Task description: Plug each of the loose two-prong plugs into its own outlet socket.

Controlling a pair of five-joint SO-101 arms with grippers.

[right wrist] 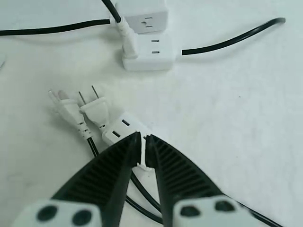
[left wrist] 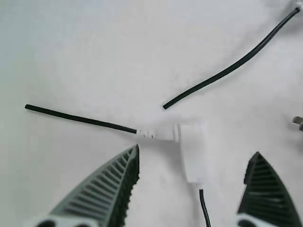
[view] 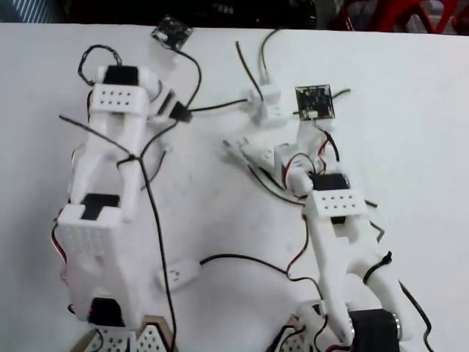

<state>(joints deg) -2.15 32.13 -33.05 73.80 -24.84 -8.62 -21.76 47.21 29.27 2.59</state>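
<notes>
Black ribbed jaws, right gripper (right wrist: 142,139): pressing together at lower centre of the right wrist frame, holding nothing, above the rear end of a small white socket (right wrist: 124,128).
Socket under the jaws: resting on the white table (right wrist: 236,118), with its two slots facing up and toward the upper left of the frame.
Near plug (right wrist: 98,112): lying just beside the socket's slotted end, possibly touching it.
Far plug (right wrist: 67,109): lying alongside the near plug, further toward the left edge.
Long axis: both plugs are running lower right to upper left. Their prongs are pointing away from the jaws and from the socket, and their black cords (right wrist: 142,189) are trailing back under the gripper.
Judgement: a plug is probably needing to be turned round, or the socket brought about to its prong end, before mating.
Outlet blocks (right wrist: 150,51): two white blocks sitting together at upper centre, well beyond the plugs, with cords leaving left and right.
Left gripper (left wrist: 196,153): jaws standing wide apart along the lower edge of the left wrist frame, gripping nothing.
White block (left wrist: 194,142): lying in the gap between those tips, with a corded white collar meeting its left side. I cannot tell whether it is seated.
Nearer arm: the right one, already working beside both plugs. In the high view the left arm is sitting at upper left, well apart from them.
</notes>
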